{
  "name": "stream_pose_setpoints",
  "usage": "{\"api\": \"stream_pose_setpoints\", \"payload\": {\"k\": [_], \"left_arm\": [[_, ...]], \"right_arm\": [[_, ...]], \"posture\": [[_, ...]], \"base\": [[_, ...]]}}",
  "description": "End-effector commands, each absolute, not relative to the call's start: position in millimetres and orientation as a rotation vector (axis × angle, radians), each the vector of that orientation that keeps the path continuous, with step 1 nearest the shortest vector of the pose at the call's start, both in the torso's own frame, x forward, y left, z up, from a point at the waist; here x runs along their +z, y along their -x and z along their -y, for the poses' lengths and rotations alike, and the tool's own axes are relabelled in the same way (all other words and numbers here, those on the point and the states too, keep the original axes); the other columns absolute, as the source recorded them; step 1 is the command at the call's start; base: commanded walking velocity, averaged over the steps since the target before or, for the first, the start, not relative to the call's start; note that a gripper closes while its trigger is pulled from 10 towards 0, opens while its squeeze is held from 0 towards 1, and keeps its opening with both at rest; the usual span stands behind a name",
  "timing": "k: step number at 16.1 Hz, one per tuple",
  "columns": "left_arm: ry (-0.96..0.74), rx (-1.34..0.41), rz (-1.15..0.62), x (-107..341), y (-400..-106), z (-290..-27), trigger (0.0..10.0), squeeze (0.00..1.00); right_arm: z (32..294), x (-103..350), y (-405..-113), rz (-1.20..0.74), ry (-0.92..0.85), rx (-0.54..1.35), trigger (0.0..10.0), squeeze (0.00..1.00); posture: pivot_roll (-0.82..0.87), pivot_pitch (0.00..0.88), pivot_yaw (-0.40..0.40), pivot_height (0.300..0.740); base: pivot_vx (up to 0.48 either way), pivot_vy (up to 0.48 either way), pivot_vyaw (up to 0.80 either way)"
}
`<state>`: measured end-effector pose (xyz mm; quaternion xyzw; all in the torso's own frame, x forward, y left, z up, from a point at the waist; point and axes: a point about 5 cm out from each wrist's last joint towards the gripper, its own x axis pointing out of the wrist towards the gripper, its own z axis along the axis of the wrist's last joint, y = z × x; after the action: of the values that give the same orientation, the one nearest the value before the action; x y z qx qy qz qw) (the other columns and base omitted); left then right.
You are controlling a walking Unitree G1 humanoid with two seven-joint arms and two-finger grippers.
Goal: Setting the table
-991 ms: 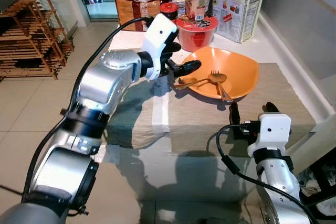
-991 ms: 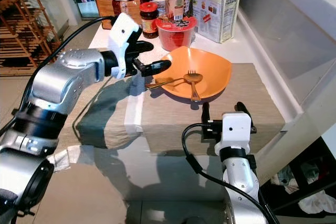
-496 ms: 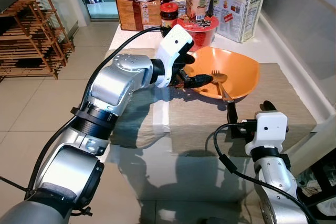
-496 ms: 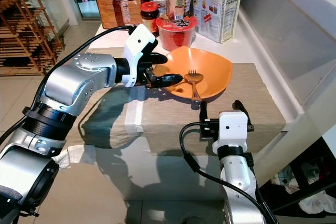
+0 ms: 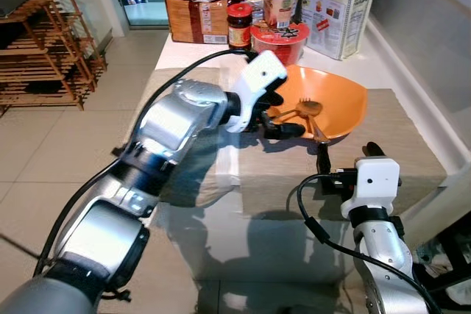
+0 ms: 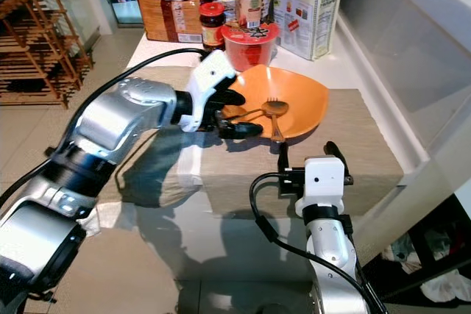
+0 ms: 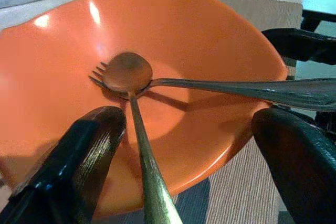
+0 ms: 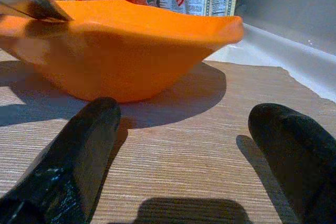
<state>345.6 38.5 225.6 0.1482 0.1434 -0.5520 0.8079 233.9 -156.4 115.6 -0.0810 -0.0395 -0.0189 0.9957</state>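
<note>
Left claw [image 7: 178,145], spread, straddles the spoon [image 7: 131,98] handle at the orange bowl [image 5: 342,104]; right claw [image 8: 184,150] spread.

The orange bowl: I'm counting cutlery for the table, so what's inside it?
Inside the orange bowl lie a spoon and a fork, crossed, with their handles sticking out over the rim. The spoon's head covers the base of the fork's head.

We can make out printed labels on the packages [image 5: 338,5] and jars [image 5: 240,26] at the table's far edge, but none is legible.
</note>
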Motion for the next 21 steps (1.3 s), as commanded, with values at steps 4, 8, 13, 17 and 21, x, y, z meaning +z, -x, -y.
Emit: {"api": "stream_pose_setpoints", "payload": {"k": [4,8,13,17,21], "left_arm": [[-0.343,-1.137,-0.314,235.7,-358.2,-31.6,10.0,0.00],[-0.247,-1.124,-0.375,236.7,-362.6,-26.3,10.0,0.00],[-0.234,-1.118,-0.444,230.0,-363.9,-26.4,10.0,0.00],[-0.328,-1.108,-0.442,225.8,-364.3,-23.5,10.0,0.00],[-0.370,-1.116,-0.452,222.1,-363.1,-19.0,10.0,0.00]], "right_arm": [[152.7,114.1,-234.9,0.075,0.165,-0.032,10.0,0.00],[154.3,113.7,-234.2,0.074,0.169,-0.040,10.0,0.00],[153.8,113.0,-234.1,0.071,0.170,-0.041,10.0,0.00],[152.9,113.1,-234.7,0.071,0.170,-0.038,10.0,0.00],[152.7,113.3,-235.4,0.073,0.173,-0.035,10.0,0.00]], "posture": [[-0.12,0.000,0.079,0.740],[-0.13,0.000,0.082,0.740],[-0.12,0.000,0.083,0.740],[-0.12,0.000,0.078,0.740],[-0.12,0.000,0.080,0.740]], "base": [[0.000,0.000,0.00],[0.000,0.000,0.00],[0.000,0.000,0.00],[0.000,0.000,0.00],[0.000,0.000,0.00]]}}
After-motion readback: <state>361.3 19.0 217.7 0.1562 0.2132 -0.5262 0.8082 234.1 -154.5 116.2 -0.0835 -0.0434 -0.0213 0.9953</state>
